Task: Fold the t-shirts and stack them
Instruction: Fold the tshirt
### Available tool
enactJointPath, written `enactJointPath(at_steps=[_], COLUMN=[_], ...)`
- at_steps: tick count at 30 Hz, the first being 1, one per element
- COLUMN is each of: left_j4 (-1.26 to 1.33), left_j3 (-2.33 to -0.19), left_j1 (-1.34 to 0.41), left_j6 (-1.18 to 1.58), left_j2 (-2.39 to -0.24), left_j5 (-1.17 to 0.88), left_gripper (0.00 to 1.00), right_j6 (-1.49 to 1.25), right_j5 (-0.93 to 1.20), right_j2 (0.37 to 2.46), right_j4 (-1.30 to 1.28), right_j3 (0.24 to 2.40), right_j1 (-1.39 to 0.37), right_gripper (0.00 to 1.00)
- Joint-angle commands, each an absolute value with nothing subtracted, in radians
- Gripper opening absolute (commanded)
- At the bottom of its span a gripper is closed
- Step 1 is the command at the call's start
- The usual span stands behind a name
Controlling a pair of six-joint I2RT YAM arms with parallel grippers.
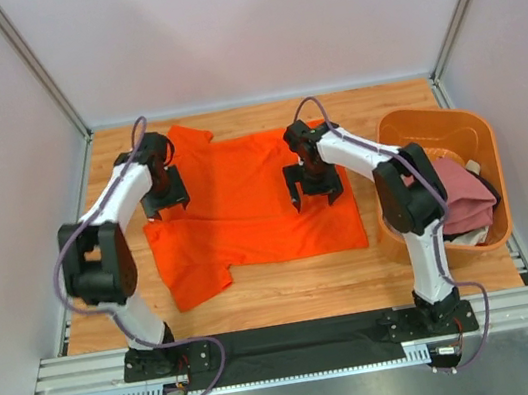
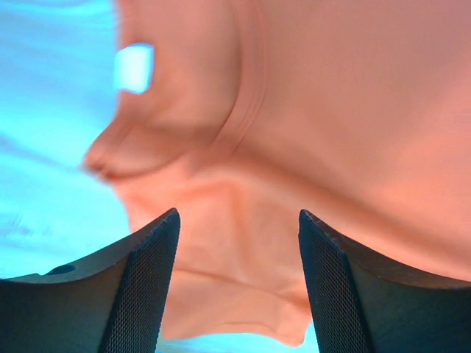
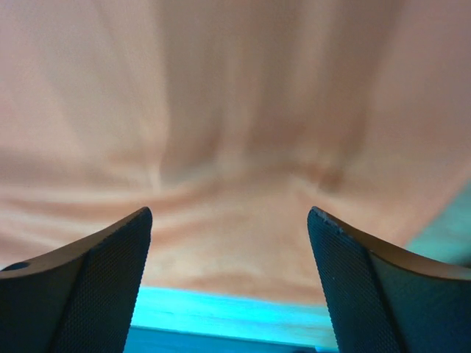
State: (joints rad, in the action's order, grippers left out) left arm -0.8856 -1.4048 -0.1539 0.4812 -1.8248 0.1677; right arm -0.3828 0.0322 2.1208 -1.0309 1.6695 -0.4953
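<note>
A bright orange t-shirt (image 1: 244, 201) lies spread out on the wooden table, one sleeve sticking out at the front left. My left gripper (image 1: 165, 206) is open, just above the shirt's left edge; in the left wrist view its open fingers (image 2: 147, 287) frame the collar and a fold of orange cloth (image 2: 294, 132). My right gripper (image 1: 314, 195) is open over the shirt's right part; the right wrist view shows rumpled orange cloth (image 3: 235, 147) between the spread fingers (image 3: 353, 287). A dusty pink t-shirt (image 1: 462, 200) lies bunched in the tub.
A rigid orange plastic tub (image 1: 482, 136) stands at the right of the table. Bare wood (image 1: 290, 294) runs along the front of the shirt. White walls close the back and sides.
</note>
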Motion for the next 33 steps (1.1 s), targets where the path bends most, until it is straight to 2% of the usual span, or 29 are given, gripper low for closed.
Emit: enactJointPath(at_steps=[1, 3, 6, 9, 12, 15, 20, 26, 28, 33], left_j4=[-1.005, -1.003, -0.980, -0.963, -0.979, -1.040, -1.085, -0.982, -0.938, -0.922], left_j3=[-1.300, -1.188, -0.909, -0.796, -0.825, -0.867, -0.825, -0.657, -0.638, -0.630], left_j1=[-0.152, -0.134, -0.077, -0.028, -0.022, -0.006, 0.060, 0.113, 0.123, 0.133], left_j6=[0.540, 0.601, 0.662, 0.702, 0.735, 0.768, 0.871, 0.951, 0.959, 0.943], left_j2=[-1.517, -1.407, -1.202, -1.040, -0.945, -0.962, -0.989, -1.005, -1.026, -1.074], left_j5=[0.213, 0.163, 0.081, 0.061, 0.064, 0.089, 0.060, -0.043, -0.063, -0.026], left_gripper=[0.73, 0.72, 0.68, 0.66, 0.65, 0.67, 0.66, 0.61, 0.59, 0.54], right_j6=[-0.334, -0.334, -0.357, -0.365, -0.380, -0.426, -0.439, -0.394, -0.390, -0.387], right_j5=[0.002, -0.025, -0.035, -0.072, -0.123, -0.163, -0.199, 0.024, 0.025, 0.040], right_j2=[1.904, 1.798, 1.694, 1.655, 1.669, 1.646, 1.470, 1.443, 1.471, 1.502], right_j4=[-1.046, -1.034, -1.002, -0.947, -0.975, -1.020, -1.016, -0.953, -0.933, -0.893], right_j3=[1.553, 1.424, 1.275, 1.212, 1.203, 1.174, 1.071, 1.042, 1.035, 0.991], right_j1=[-0.523, -0.535, -0.520, -0.493, -0.450, -0.381, -0.275, -0.368, -0.406, -0.420], right_gripper=[0.90, 0.91, 0.91, 0.87, 0.84, 0.82, 0.80, 0.80, 0.77, 0.63])
